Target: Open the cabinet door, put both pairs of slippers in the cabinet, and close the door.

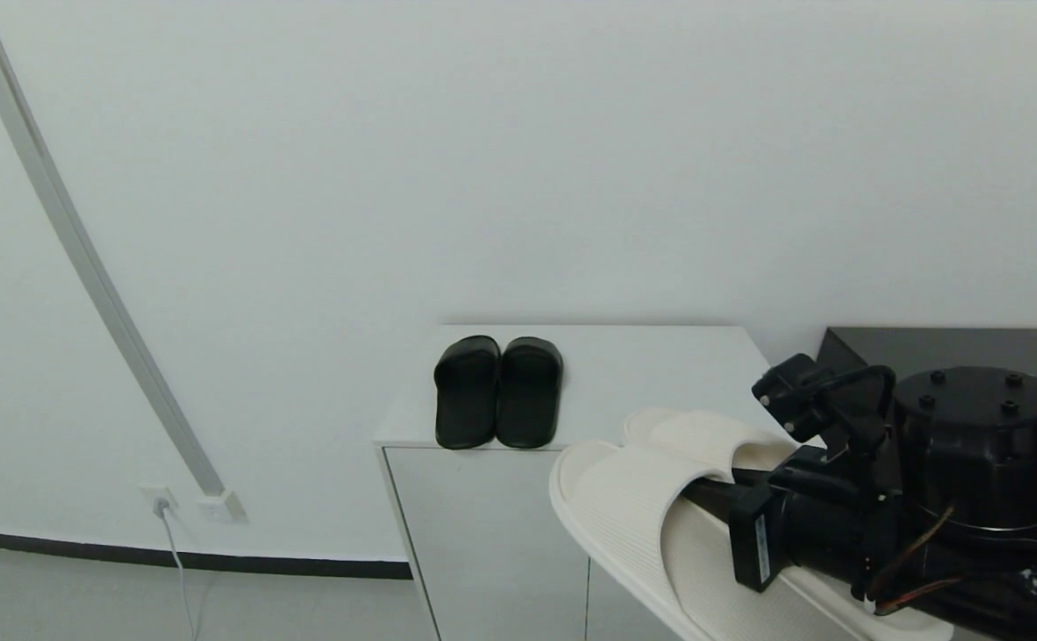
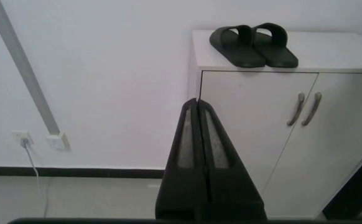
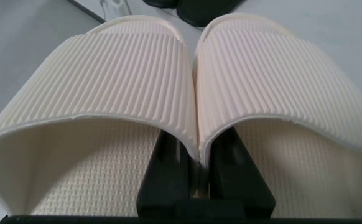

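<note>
Slippers in white (image 1: 643, 507) are hanging low on the robot's right in the head view, with the right gripper (image 1: 709, 491) reaching under their straps from the heel side. Their long axes are running from the gripper toward the cabinet (image 1: 660, 365), toes pointing that way, the pair lying side by side. The arm is covering their heels, and the picture's edge is cutting off one sole. The black slippers (image 1: 498, 392) are lying on the cabinet top near its left front corner, touching each other, long axes front to back, toes toward the wall, heels at the front edge.

From the left wrist, the left gripper (image 2: 198, 109) is hanging well apart from the cabinet (image 2: 249, 118), its fingers pressing together with nothing between them. Both doors are sitting flush, their handles (image 2: 304, 109) side by side. The black slippers (image 2: 254, 45) are resting above the left door.

From the right wrist, the right gripper (image 3: 196, 168) is pinching the two inner strap edges of the white slippers (image 3: 125, 81) between nearly closed fingers. The straps are arching over the fingers and hiding their tips.
</note>
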`<state>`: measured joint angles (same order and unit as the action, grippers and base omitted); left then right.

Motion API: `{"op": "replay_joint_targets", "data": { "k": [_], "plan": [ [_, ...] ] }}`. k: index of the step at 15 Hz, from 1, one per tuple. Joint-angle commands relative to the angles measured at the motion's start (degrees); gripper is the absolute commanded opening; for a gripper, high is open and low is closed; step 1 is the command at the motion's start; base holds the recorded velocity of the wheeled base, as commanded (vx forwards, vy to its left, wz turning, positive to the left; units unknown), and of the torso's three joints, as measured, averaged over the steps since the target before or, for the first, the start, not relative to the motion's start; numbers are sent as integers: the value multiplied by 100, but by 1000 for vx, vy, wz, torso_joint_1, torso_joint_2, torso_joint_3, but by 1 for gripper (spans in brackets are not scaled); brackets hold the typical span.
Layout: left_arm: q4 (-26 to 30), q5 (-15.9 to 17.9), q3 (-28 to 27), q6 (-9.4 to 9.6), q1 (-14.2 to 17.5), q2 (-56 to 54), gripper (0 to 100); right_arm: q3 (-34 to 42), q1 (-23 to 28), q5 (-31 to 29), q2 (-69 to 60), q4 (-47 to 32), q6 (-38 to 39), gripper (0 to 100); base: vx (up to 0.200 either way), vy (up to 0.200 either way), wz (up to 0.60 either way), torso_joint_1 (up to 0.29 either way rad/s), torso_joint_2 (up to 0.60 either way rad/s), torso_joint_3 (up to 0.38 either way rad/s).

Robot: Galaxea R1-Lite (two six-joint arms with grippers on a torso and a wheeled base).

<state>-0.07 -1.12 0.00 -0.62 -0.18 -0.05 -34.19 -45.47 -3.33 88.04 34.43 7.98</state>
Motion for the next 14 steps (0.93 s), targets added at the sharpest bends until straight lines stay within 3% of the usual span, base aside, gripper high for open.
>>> {"op": "replay_joint_targets", "data": {
  "k": [1, 7, 11, 12, 14],
  "plan": [
    [-1, -11, 0, 1, 1, 5, 0, 36, -6, -1, 11, 3, 1, 0, 0, 0, 0, 0, 0, 0],
    [-1, -11, 0, 1, 1, 5, 0, 132, -23, -19, -77, 3, -7, 0, 0, 0, 0, -13, 24, 17],
    [-1, -2, 0, 1, 1, 5, 0, 150, -50, -19, -147, 3, -25, 0, 0, 0, 0, -152, 342, 181],
    [-1, -2, 0, 9, 1, 5, 100, 150, -67, -19, -147, 3, -43, 0, 0, 0, 0, -163, 378, 217],
    [-1, -2, 0, 1, 1, 5, 100, 150, -67, -19, -147, 3, -34, 0, 0, 0, 0, -168, 383, 210]
  ]
}}
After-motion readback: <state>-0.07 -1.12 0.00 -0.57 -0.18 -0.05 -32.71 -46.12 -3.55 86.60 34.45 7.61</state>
